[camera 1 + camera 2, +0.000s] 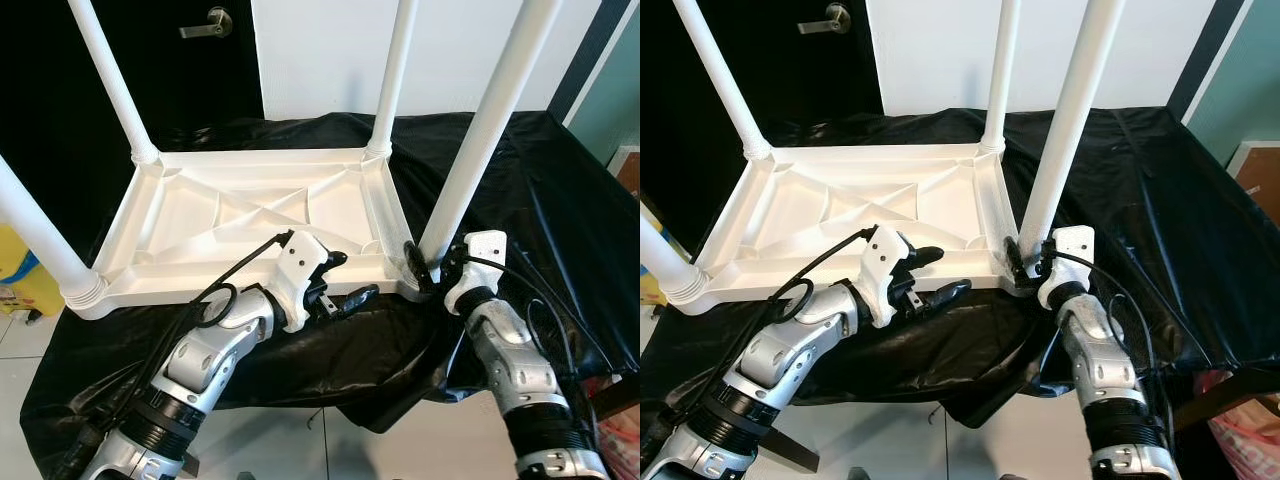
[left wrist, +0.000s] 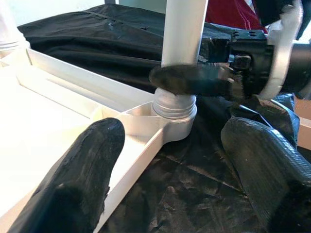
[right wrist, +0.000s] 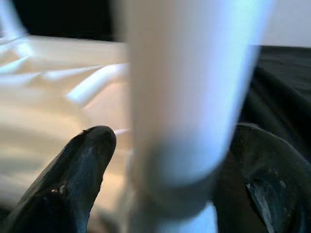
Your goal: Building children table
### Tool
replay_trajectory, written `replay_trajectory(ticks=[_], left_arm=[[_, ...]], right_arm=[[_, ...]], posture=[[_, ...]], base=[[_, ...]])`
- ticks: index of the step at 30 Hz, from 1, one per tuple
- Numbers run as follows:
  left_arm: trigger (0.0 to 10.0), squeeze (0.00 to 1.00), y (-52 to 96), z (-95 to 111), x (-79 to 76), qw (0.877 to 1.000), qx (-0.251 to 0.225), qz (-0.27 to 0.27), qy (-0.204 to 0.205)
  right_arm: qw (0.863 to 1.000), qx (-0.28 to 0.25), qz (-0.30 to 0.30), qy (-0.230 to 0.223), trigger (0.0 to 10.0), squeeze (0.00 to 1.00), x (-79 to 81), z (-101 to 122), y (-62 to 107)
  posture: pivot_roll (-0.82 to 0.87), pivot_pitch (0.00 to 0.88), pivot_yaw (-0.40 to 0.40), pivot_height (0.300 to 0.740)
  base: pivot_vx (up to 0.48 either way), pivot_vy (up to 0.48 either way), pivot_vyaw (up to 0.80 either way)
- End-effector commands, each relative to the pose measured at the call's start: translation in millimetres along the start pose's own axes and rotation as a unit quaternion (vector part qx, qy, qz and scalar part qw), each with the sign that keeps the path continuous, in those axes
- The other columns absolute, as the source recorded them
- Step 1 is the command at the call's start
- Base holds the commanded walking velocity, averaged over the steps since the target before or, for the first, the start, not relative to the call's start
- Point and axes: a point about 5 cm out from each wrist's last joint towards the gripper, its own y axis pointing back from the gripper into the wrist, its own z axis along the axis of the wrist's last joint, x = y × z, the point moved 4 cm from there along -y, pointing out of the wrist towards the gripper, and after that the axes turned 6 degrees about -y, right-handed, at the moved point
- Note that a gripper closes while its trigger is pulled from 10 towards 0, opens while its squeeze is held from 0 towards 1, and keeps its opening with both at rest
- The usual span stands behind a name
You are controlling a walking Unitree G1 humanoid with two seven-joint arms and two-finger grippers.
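Left eye view: the white table top (image 1: 250,215) lies upside down on the black cloth (image 1: 520,190) before me, its ribbed underside facing up and its long side running across my view from left to right. Four white legs rise from its corners, pointing up and leaning a little outward. The near right leg (image 1: 485,125) stands in its threaded corner socket (image 2: 175,107), its long axis close to upright.

My right gripper (image 1: 425,268) is at the foot of that leg, just above the socket. Its two black fingers (image 3: 73,179) sit on either side of the tube, open around it, and the leg runs up between them in the right wrist view.

My left gripper (image 1: 340,280) hovers at the near long edge of the table top, left of that corner. Its fingers (image 2: 73,184) are spread wide and hold nothing; one is over the white rim, the other over the black cloth.

A dark door with a lever handle (image 1: 208,22) stands behind the table.
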Motion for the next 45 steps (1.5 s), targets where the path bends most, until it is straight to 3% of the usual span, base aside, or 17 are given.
replay_trajectory(ticks=[1, 8, 14, 15, 16, 29, 30, 32, 33, 37, 41, 42, 45], left_arm=[[10.0, 0.00, -0.8, 3.2, -9.7, 0.999, -0.009, -0.048, -0.004], [10.0, 0.00, -2.6, 4.1, -11.8, 0.999, -0.010, -0.053, -0.003], [10.0, 0.00, -2.0, 3.9, -9.9, 0.999, -0.010, -0.050, -0.003], [10.0, 0.00, -2.1, 4.1, -9.5, 0.999, -0.010, -0.049, -0.004], [10.0, 0.00, -2.2, 4.4, -9.1, 0.999, -0.011, -0.048, -0.004], [10.0, 0.00, -0.9, 4.6, -8.3, 0.999, -0.010, -0.043, -0.007], [10.0, 0.00, -1.1, 4.5, -8.4, 0.999, -0.011, -0.042, -0.006], [10.0, 0.00, -1.1, 4.4, -8.5, 0.999, -0.011, -0.042, -0.006], [10.0, 0.00, -1.4, 4.5, -8.6, 0.999, -0.011, -0.042, -0.006], [10.0, 0.00, -1.7, 4.5, -8.9, 0.999, -0.012, -0.042, -0.005], [10.0, 0.00, -1.9, 4.8, -8.7, 0.999, -0.013, -0.042, -0.004], [10.0, 0.00, -2.7, 5.0, -9.1, 0.999, -0.014, -0.042, -0.003], [10.0, 0.00, -3.3, 4.7, -10.4, 0.999, -0.014, -0.042, -0.002]], right_arm=[[0.999, 0.013, 0.042, 0.003, 10.0, 0.00, 6.7, -4.3, 0.0], [0.992, 0.048, 0.112, 0.043, 10.0, 0.00, 5.6, -5.9, -13.5], [0.989, 0.061, 0.119, 0.068, 10.0, 0.00, -0.2, -5.8, -24.0], [0.988, 0.065, 0.120, 0.076, 4.5, 0.00, -0.5, -6.7, -26.2], [0.987, 0.068, 0.122, 0.078, 0.0, 0.00, -0.4, -7.5, -27.7], [0.984, 0.091, 0.130, 0.075, 0.0, 0.00, -2.4, -21.5, -24.5], [0.986, 0.091, 0.120, 0.073, 4.6, 0.00, -4.3, -23.0, -24.6], [0.987, 0.090, 0.114, 0.071, 4.6, 0.00, -5.6, -23.9, -24.8], [0.989, 0.088, 0.094, 0.071, 10.0, 0.00, -7.5, -24.9, -25.1], [0.994, 0.085, 0.028, 0.059, 10.0, 0.00, -13.9, -28.1, -26.1], [0.996, 0.079, 0.001, 0.047, 10.0, 0.00, -14.0, -28.2, -26.9], [0.996, 0.071, -0.038, 0.031, 10.0, 0.00, -13.5, -28.3, -28.2], [0.995, 0.062, -0.076, 0.016, 10.0, 0.00, -14.1, -28.0, -28.7]], posture=[[-0.08, 0.022, -0.012, 0.740], [-0.08, 0.034, -0.003, 0.740], [-0.08, 0.030, -0.003, 0.740], [-0.08, 0.029, -0.005, 0.740], [-0.08, 0.029, -0.006, 0.740], [-0.07, 0.029, -0.012, 0.740], [-0.08, 0.029, -0.012, 0.740], [-0.08, 0.029, -0.012, 0.740], [-0.08, 0.030, -0.013, 0.740], [-0.08, 0.032, -0.014, 0.740], [-0.08, 0.036, -0.015, 0.740], [-0.08, 0.038, -0.015, 0.740], [-0.08, 0.038, -0.014, 0.740]], base=[[0.000, 0.000, 0.00], [0.000, 0.000, 0.00], [0.000, 0.000, 0.00], [0.000, 0.000, 0.00], [0.000, 0.000, 0.00], [0.000, 0.000, 0.00], [0.000, 0.000, 0.00], [0.000, 0.000, 0.00], [0.000, 0.000, 0.00], [0.000, 0.000, 0.00], [0.000, 0.000, 0.00], [0.000, 0.000, 0.00], [0.000, 0.000, 0.00]])
